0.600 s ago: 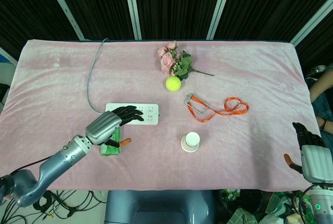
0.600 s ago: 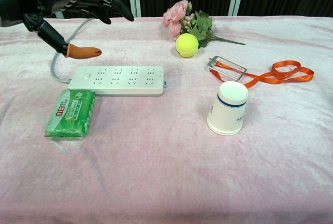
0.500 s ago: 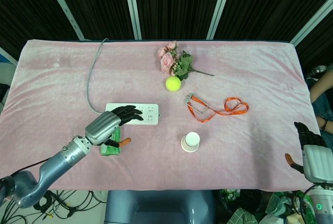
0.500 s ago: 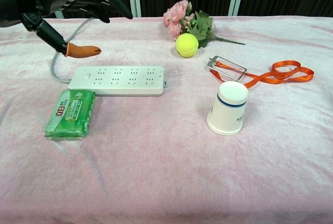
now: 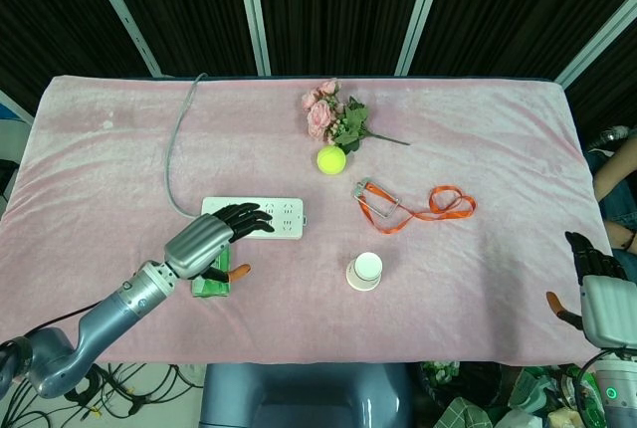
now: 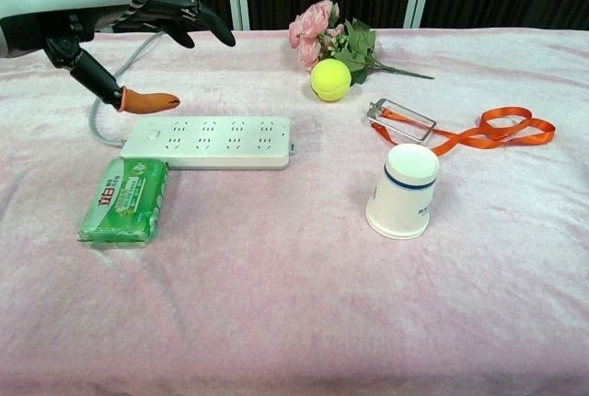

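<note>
The left robot hand [image 6: 138,23] hovers with fingers spread, holding nothing, above the green tissue pack [image 6: 125,199] lying just beside the power strip [image 6: 210,141] on the counter [image 6: 294,304]; lowering carelessly could knock the strip; the right robot hand [image 5: 597,294] idles apart, fingers extended, empty; one pack, one strip, one cup [image 6: 403,191], one tennis ball [image 6: 330,79], one lanyard [image 6: 479,131], one flower bunch [image 6: 327,35].

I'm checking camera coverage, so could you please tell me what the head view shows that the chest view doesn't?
Only the head view shows the right robot hand at the table's near right edge, holding nothing, and the cable's full run to the far edge. Only the chest view shows the print on the green pack and the air between the left robot hand and the power strip. Both show ball, flowers, cup and lanyard.
</note>
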`<state>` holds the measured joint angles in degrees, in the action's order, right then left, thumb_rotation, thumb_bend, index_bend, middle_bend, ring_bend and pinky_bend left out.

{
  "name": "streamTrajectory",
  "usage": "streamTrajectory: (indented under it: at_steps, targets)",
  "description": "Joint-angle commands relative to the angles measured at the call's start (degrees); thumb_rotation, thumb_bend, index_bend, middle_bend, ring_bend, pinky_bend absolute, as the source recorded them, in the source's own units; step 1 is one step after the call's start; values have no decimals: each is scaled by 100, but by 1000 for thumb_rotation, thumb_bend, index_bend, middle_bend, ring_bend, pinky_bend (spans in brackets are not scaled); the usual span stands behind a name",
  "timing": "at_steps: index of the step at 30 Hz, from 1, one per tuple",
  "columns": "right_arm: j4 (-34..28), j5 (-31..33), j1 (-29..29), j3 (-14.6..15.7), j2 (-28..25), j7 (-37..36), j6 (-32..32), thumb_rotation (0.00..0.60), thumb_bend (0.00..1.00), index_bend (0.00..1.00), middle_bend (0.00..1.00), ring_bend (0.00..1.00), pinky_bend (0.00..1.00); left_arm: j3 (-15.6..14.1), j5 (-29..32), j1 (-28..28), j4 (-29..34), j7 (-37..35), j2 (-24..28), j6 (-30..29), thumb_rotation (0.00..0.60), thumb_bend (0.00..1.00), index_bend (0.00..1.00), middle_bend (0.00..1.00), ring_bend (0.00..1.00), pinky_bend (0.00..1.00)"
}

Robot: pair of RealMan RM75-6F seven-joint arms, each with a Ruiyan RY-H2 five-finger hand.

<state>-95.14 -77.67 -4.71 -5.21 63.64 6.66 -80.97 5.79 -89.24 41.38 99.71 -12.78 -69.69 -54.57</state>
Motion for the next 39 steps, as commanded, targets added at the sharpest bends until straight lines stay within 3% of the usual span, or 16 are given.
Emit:
streamTrajectory:
  at_steps: [1,3,11,14,18,24,29,39]
  targets:
    - [-8,-11,3,12,-7,15,2,600,170,35,91,193,203,-15,59,10,-42,22,-4,29,600,337,212,161,76,201]
    - [-14,-25,9,20,-10,24,-7,600,171,35,91,193,203,-12,67,8,-74,95,9,3,600,337,212,172,111,246]
    - [-16,42,8,4,-14,6,26,600,170,35,91,193,203,48,218,-66,-130,540,72,-188,600,337,209,187,131,253]
    - [-30,53,12,6,-19,16,31,600,170,35,91,193,203,60,323,-104,-103,731,155,-222,600,353,186,260,274,310]
    - [-53,68,22,10,-32,14,32,600,171,35,91,193,203,131,777,-298,-138,1503,249,-465,600,474,156,460,488,479]
    - [-64,47,19,26,-44,-18,55,600,170,35,91,193,203,90,1969,-480,-226,3095,438,-450,600,563,284,625,664,626]
    - [-85,18,13,42,-48,7,64,600,170,35,91,193,203,-69,2573,-425,-480,3925,374,-249,600,615,330,698,734,682]
    - [-98,45,5,46,-45,63,89,600,171,35,91,193,203,-168,2796,-291,-777,4087,81,76,600,636,290,747,787,719]
